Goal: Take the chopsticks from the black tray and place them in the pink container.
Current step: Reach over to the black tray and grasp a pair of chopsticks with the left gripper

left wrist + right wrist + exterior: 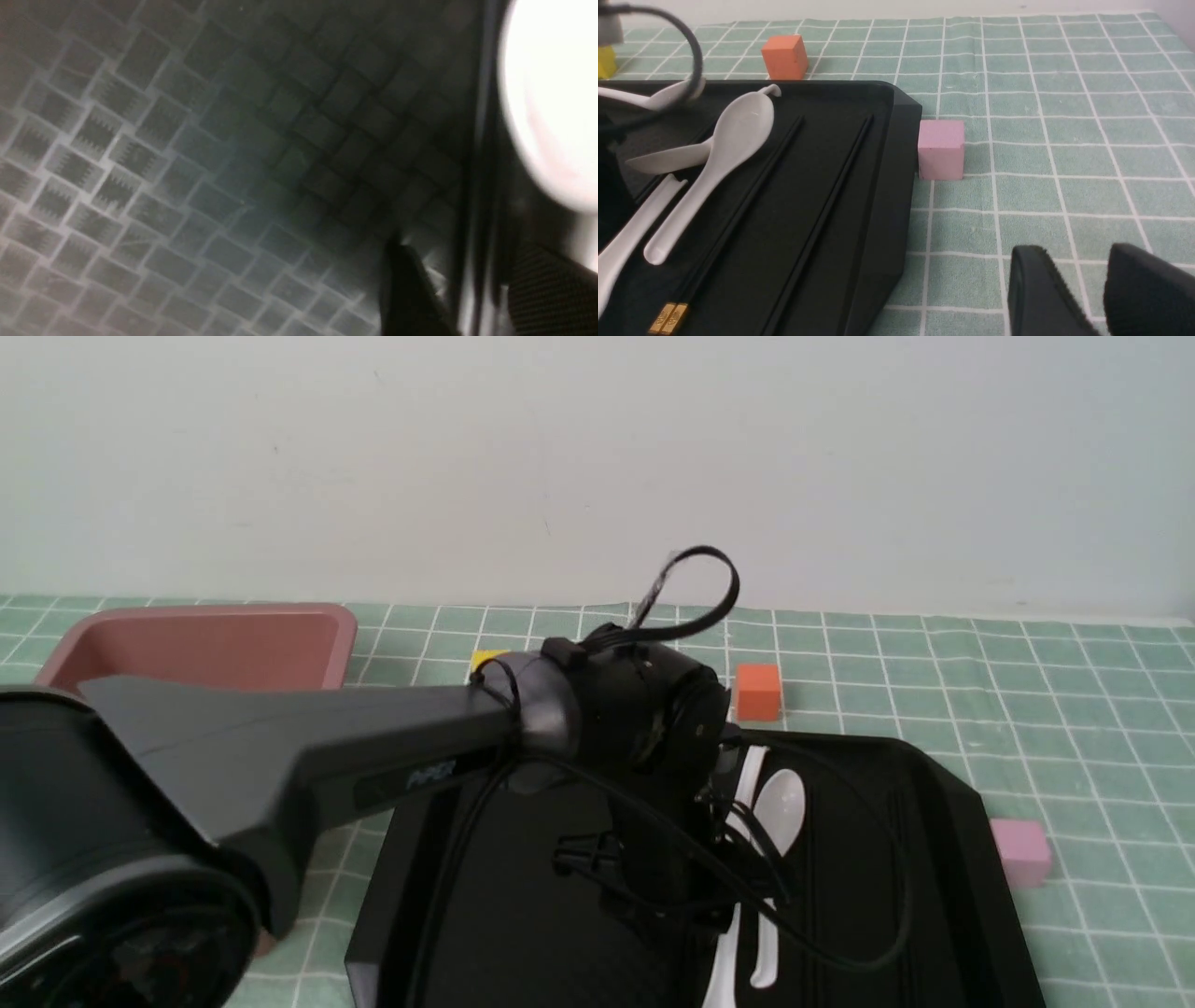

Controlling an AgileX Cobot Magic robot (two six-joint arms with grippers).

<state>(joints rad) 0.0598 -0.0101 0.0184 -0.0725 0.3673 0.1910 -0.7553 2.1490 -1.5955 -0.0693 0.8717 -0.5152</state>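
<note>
Left arm (280,765) over black tray (943,821), chopsticks (817,224) cropped

Left arm (373,756) over black tray (934,859)

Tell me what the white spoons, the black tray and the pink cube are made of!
The white spoons are probably plastic, maybe ceramic: smooth with a soft sheen. The black tray looks like moulded plastic: matte, with a crisp raised rim. The pink cube is hard to tell, maybe foam or painted wood: matte, with sharp edges.
</note>
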